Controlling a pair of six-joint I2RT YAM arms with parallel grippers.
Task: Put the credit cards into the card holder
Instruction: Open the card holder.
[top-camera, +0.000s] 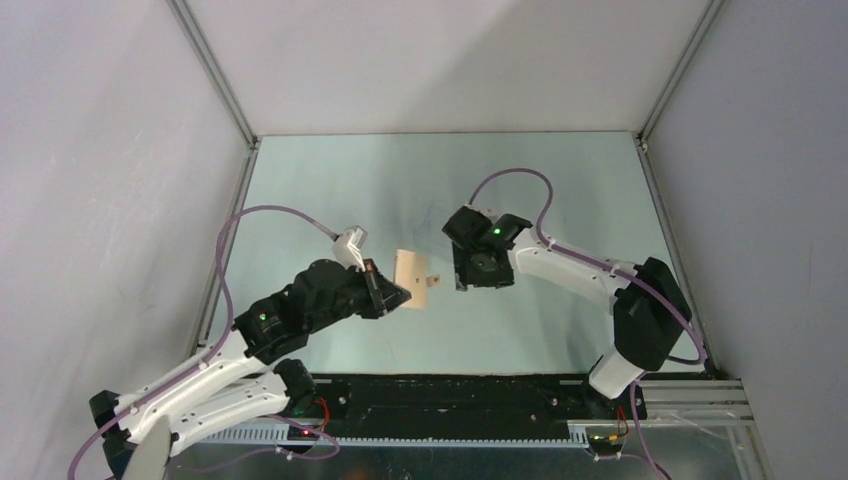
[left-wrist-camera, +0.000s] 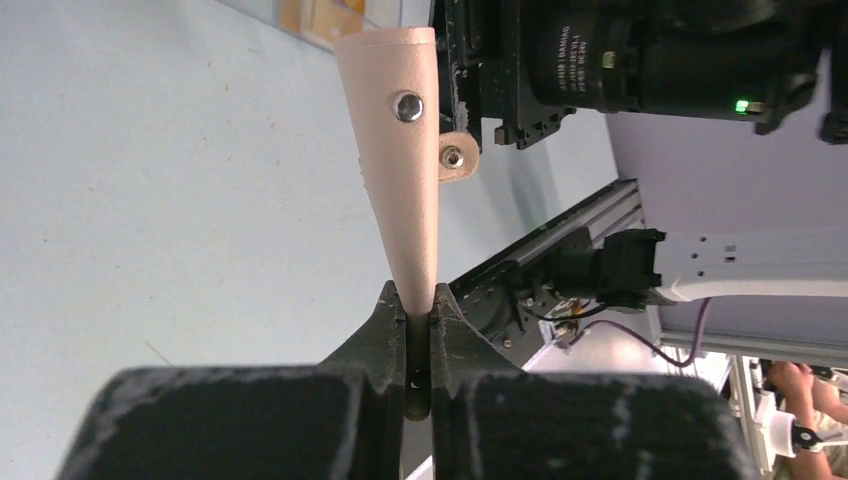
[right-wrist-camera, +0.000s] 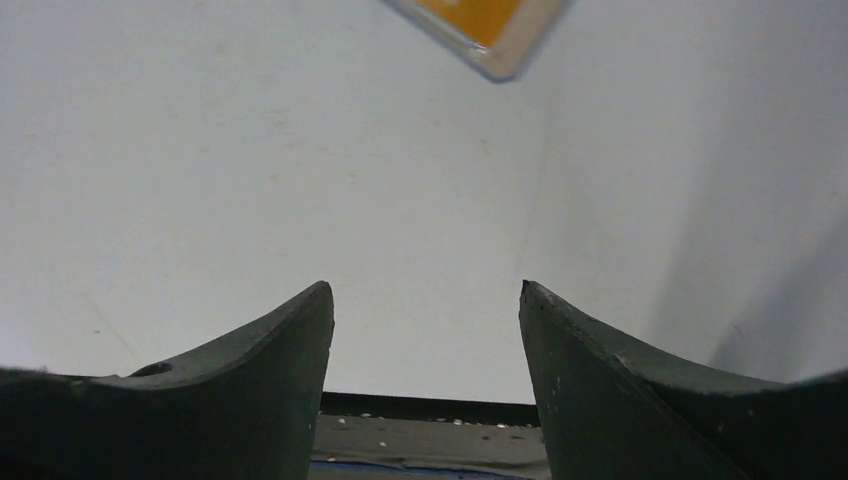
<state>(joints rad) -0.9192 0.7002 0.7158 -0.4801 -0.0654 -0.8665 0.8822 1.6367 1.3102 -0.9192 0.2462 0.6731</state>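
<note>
My left gripper (top-camera: 388, 292) is shut on one edge of the tan card holder (top-camera: 412, 279) and holds it above the table. In the left wrist view the card holder (left-wrist-camera: 400, 150) stands up from between my fingertips (left-wrist-camera: 418, 300), folded, with its snap tab (left-wrist-camera: 455, 160) hanging to the right. My right gripper (top-camera: 465, 272) is just right of the card holder, open and empty (right-wrist-camera: 425, 300), pointing down at the table. The orange credit cards (right-wrist-camera: 482, 14) lie in a clear plastic box at the top edge of the right wrist view. They also show in the left wrist view (left-wrist-camera: 318, 14). In the top view they are hidden.
The table (top-camera: 560, 190) is pale green and walled in by grey panels. A black rail (top-camera: 450, 395) runs along its near edge by the arm bases. The right arm's wrist (left-wrist-camera: 640, 50) hangs close behind the card holder.
</note>
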